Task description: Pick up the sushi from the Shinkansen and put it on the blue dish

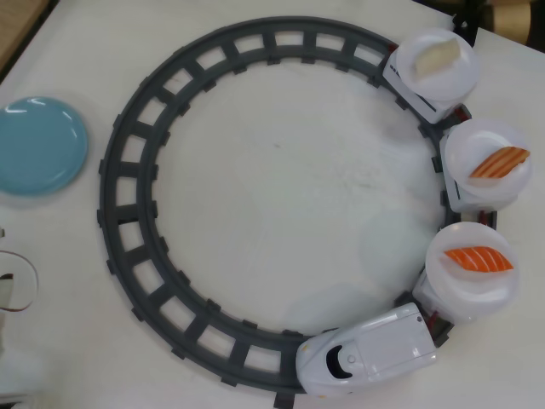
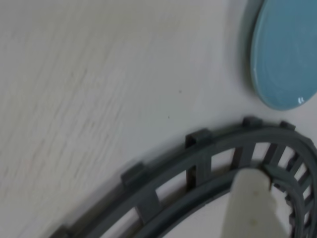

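Observation:
The sushi (image 1: 479,258), deep orange with white stripes, lies on the white plate (image 1: 473,285) of the first car behind the Shinkansen (image 1: 366,349), at the lower right of the overhead view. The blue dish (image 1: 38,145) sits empty at the far left, outside the track; it also shows in the wrist view (image 2: 290,54) at the top right. The arm is almost out of the overhead view. In the wrist view only one whitish finger (image 2: 252,198) shows, above the track (image 2: 198,163). Whether the gripper is open or shut cannot be told.
A dark grey ring track (image 1: 128,170) fills the table's middle. Two more cars carry a paler orange piece (image 1: 500,162) and a cream-white piece (image 1: 438,58). A thin loop (image 1: 17,281) lies at the left edge.

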Available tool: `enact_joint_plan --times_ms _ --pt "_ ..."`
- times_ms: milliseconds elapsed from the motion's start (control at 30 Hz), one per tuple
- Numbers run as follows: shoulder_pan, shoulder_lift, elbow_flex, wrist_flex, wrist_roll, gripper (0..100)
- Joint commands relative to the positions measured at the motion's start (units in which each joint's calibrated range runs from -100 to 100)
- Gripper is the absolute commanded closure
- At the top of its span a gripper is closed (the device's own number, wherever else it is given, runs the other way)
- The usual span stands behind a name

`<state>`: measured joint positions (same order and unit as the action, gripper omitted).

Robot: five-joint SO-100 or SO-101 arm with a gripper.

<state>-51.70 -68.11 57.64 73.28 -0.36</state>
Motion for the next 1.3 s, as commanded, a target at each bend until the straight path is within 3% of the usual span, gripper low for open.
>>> enact_joint_plan --times_ms 0,400,833,1267 --pt "4.6 0.3 -4.8 -0.6 1.6 79" --pt "25.9 0.4 -6.3 -0.6 1.7 79" --pt "31.8 1.0 -8.6 -1.0 1.7 79" --pt "40.5 30.3 -33.4 0.5 1.1 79"
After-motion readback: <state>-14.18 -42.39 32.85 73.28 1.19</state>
